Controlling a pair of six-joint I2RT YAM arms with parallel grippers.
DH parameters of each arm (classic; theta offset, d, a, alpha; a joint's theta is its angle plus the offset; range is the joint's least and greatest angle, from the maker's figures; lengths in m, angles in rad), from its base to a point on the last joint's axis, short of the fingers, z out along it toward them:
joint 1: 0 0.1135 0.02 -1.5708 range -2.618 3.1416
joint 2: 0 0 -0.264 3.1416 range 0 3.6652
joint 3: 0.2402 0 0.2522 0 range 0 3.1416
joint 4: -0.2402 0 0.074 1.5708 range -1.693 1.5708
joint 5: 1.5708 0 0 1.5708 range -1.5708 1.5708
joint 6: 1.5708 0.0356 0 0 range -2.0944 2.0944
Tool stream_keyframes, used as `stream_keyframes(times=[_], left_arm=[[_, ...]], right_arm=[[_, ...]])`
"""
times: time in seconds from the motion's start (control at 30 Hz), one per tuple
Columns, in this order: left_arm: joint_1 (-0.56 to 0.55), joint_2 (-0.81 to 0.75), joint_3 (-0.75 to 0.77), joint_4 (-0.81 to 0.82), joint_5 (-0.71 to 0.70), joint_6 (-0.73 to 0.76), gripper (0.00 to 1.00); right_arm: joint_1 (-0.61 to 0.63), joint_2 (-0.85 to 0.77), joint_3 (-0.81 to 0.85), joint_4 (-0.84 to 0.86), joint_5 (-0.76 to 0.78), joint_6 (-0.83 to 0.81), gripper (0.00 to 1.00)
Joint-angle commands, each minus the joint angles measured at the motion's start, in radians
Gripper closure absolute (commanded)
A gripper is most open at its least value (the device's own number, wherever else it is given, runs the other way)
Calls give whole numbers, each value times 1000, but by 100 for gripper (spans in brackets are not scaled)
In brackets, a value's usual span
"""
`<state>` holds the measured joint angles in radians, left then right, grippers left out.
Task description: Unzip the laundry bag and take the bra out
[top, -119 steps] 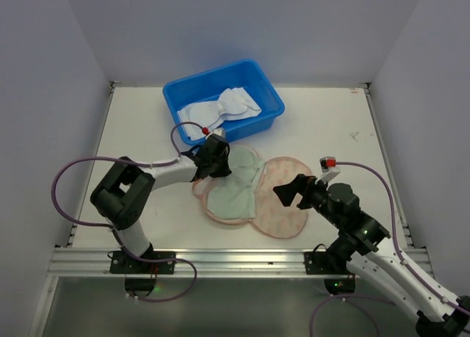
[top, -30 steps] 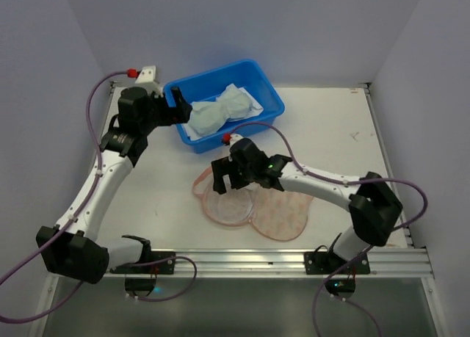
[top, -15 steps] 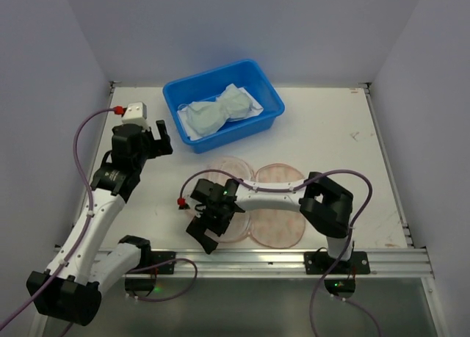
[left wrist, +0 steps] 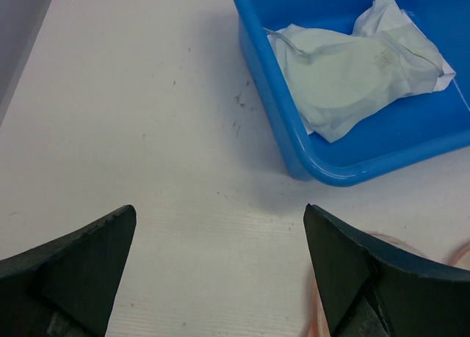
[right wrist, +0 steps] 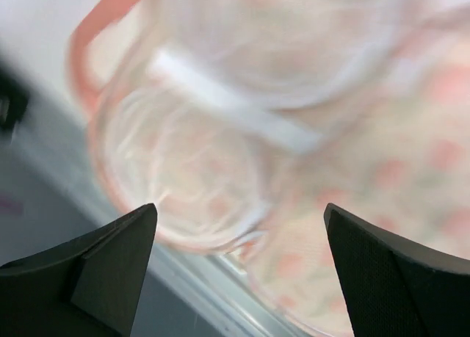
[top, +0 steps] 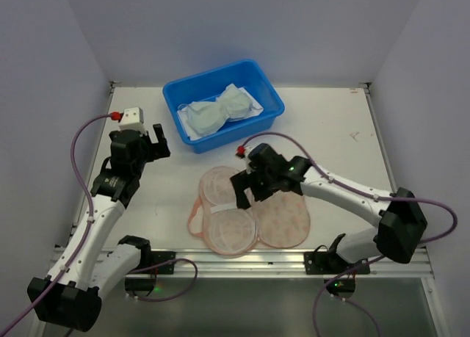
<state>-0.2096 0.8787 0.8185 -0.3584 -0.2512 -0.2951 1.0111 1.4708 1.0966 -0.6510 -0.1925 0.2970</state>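
My right gripper wide above the unzipped laundry bag, left gripper wide beside the blue bin, bra inside

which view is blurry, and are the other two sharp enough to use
Right wrist view: heavily blurred; the laundry bag is a cream-and-pink smear, though the dark fingers have clean edges. Left wrist view: sharp, with the bra and bin crisp and a soft shadow beside the bin. Top view: sharp, evenly lit, no glare.
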Motion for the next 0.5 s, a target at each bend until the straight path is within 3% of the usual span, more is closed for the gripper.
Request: stream_keyframes(times=[0.0,0.13,0.47], left_arm=[[12,-9,-5,50,-19,14,0],[15,-12,-5,45,-3,13,0],[16,-40,-22,56,16,16,0]], right_arm=[[-231,-116,-122,7,244,268,2],[-483,-153,-260,76,243,358,2],[-721,-64,-331,151,216,467,14]])
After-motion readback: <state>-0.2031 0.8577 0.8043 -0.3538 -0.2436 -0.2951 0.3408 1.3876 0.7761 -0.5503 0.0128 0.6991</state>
